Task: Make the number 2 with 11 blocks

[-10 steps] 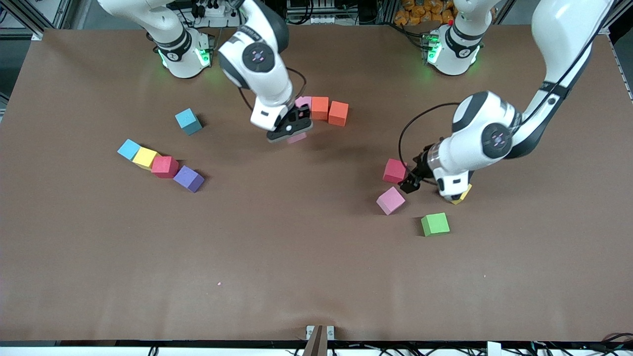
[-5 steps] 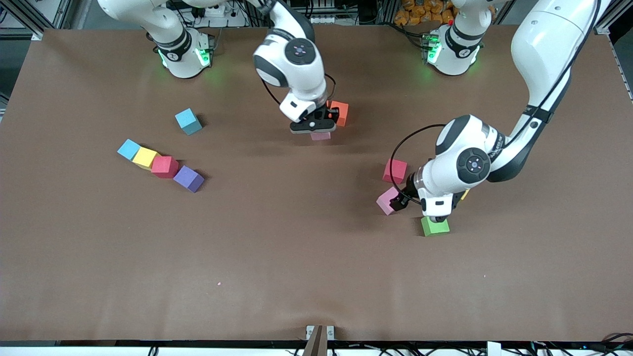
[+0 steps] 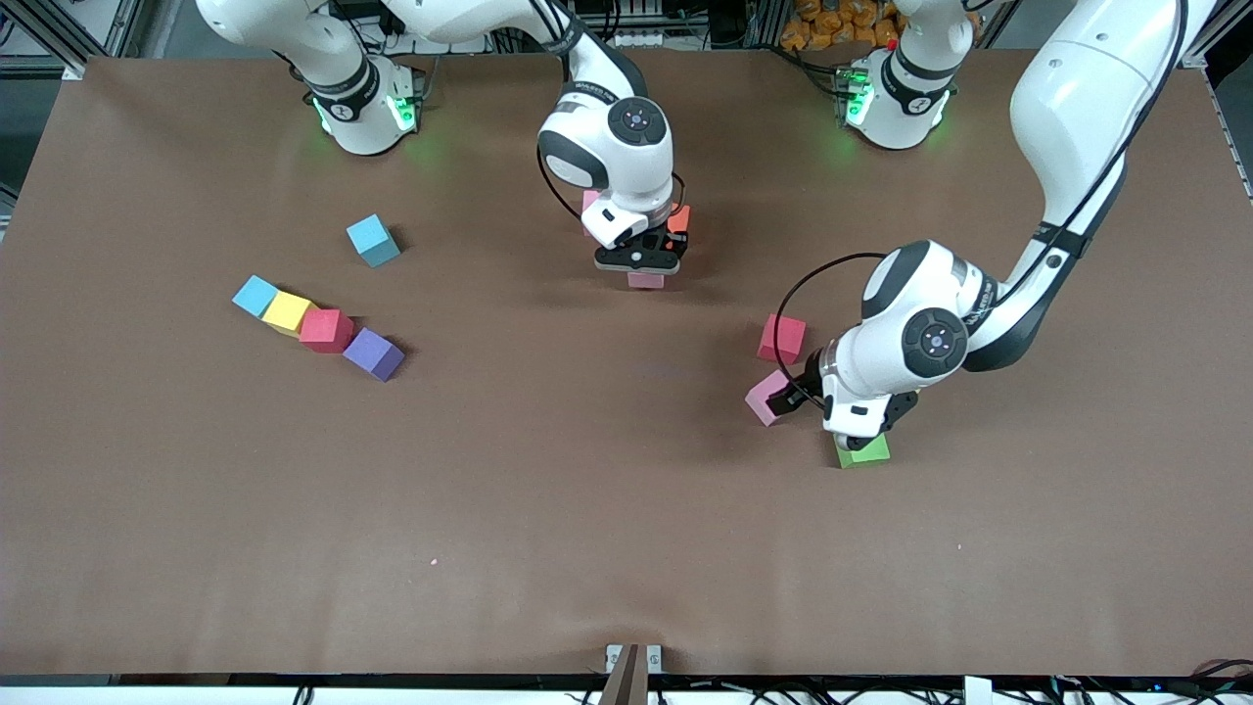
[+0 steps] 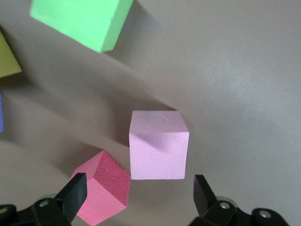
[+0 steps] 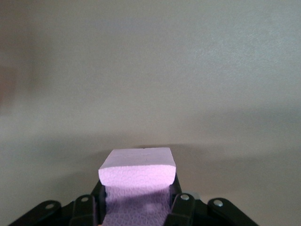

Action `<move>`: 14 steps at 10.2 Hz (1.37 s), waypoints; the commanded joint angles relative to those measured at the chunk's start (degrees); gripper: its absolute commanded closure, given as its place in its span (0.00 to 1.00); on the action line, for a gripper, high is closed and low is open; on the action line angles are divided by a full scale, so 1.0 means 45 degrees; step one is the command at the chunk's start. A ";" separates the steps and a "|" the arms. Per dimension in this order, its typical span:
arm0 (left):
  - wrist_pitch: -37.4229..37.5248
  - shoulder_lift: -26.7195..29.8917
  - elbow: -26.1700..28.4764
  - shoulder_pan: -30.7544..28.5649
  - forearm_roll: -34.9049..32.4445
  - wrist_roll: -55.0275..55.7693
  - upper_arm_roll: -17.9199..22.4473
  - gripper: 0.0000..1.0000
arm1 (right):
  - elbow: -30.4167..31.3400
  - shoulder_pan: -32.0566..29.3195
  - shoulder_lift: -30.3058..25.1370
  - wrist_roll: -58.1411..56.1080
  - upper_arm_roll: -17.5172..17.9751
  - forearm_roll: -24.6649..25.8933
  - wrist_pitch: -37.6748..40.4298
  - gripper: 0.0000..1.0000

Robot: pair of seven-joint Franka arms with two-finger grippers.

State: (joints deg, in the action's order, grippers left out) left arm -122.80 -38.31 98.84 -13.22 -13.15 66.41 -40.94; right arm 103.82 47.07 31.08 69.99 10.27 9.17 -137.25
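Observation:
My right gripper [image 3: 641, 262] is shut on a pink block [image 3: 646, 281] [image 5: 137, 172], low over the table beside an orange block [image 3: 679, 217]. Another pink block [image 3: 590, 203] peeks out from under that arm. My left gripper [image 3: 791, 394] [image 4: 139, 200] hangs open and holds nothing, over a pink block [image 3: 766, 401] [image 4: 159, 145] and a red block [image 3: 781, 338] [image 4: 101, 193]. A green block [image 3: 866, 452] [image 4: 80, 21] lies nearer the front camera, partly under the left hand. A yellow block [image 4: 7, 59] shows only in the left wrist view.
Toward the right arm's end lies a row of a light-blue cube [image 3: 255, 294], a yellow block [image 3: 287, 311], a red block [image 3: 326, 330] and a purple block [image 3: 373, 353]. A second light-blue cube [image 3: 372, 240] sits apart.
My right gripper has carried its pink block along the row toward the left arm's end. My left arm has swung from beside the red block toward the pink and green ones, covering the yellow block.

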 commanded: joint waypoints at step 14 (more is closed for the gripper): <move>0.0238 -0.1739 -0.1437 0.1707 -0.0183 -0.0559 0.1481 0.00 | -0.0943 0.1630 0.1317 0.1557 -0.0681 0.0443 -0.0262 0.59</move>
State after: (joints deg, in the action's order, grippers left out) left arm -122.79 -45.14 93.93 -6.05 -13.27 64.60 -34.70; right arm 99.37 53.10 36.75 75.13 7.75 9.56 -138.82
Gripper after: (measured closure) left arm 0.000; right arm 0.471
